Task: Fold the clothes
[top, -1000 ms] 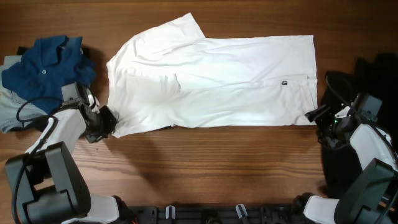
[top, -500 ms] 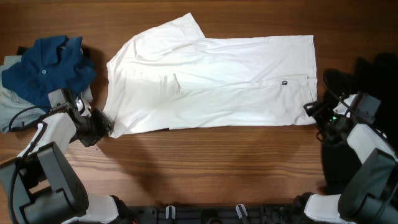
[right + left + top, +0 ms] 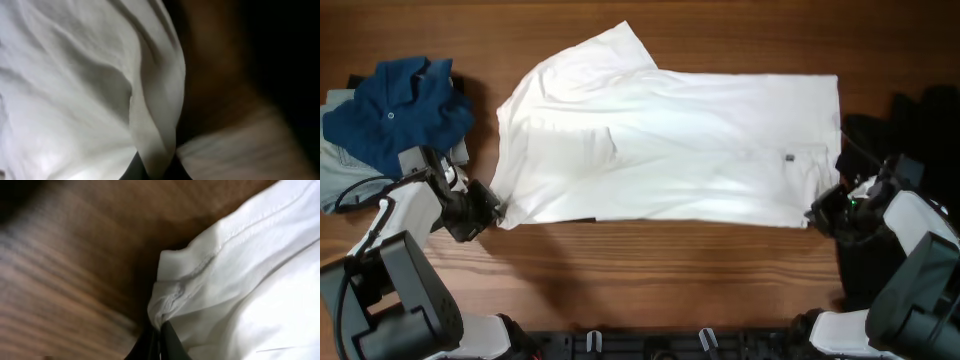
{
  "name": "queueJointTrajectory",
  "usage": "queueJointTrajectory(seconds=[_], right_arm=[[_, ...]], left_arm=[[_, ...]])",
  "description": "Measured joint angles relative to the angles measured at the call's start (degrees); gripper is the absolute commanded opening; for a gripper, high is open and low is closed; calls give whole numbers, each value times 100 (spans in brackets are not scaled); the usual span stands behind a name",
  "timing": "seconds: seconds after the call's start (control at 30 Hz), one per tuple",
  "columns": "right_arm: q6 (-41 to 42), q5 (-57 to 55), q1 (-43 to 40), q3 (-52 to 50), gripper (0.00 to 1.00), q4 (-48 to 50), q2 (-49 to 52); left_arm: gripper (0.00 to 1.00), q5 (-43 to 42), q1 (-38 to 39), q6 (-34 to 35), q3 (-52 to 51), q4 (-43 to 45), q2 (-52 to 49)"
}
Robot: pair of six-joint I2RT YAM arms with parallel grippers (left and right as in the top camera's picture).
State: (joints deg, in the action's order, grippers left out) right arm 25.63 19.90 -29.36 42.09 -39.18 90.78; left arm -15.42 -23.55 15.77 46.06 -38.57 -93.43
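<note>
A large white short-sleeved shirt (image 3: 670, 140) is spread lengthwise across the middle of the wooden table (image 3: 650, 280). The fabric is seen to be thin, and soft creases and shadowed folds are carried along the body. One sleeve is stuck out at the upper left, and a tiny dark logo mark (image 3: 789, 156) is shown near the right edge. The near left corner is pinched by the left gripper (image 3: 492, 208), whose fingers are closed on a bunched, stitched seam. The near right corner is clamped by the right gripper (image 3: 817, 212), and a narrow fold of cloth is held between its fingers. A dark blue polo shirt (image 3: 395, 105) is heaped at the left edge, and a black garment (image 3: 920, 115) at the right.
</note>
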Motion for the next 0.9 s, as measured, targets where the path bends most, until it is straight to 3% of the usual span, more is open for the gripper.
queueJointTrajectory(seconds=[0.17,0.2,0.27,0.3,0.33,0.37,0.47,0.7,0.9], right_arm=[[114,-640,-48,31,4,-717,-417],[114,-704,-48,35,10,-745,-424],[109,-868,-48,42,34,-850,-424],[114,-949,-48,42,46,-855,-424],[127,-1038,-48,44,51,-848,-424],[129,-1117,-48,46,54,-835,-424],[131,-1220,-48,160,56,-857,-424],[-179,-511,-48,1471,56,-988,-424],[-345,149,85,2107,57,-920,-428]], left_arm=[[4,151,-264,4,2,-260,494],[4,175,-310,4,2,-306,579],[7,227,-387,7,2,-444,726],[13,282,-407,15,2,-496,789],[16,382,-435,37,2,-511,879],[27,459,-459,81,2,-511,957],[38,573,-470,114,7,-546,1106],[52,463,-420,81,459,-1027,1554],[57,-76,933,-527,1266,37,1738]])
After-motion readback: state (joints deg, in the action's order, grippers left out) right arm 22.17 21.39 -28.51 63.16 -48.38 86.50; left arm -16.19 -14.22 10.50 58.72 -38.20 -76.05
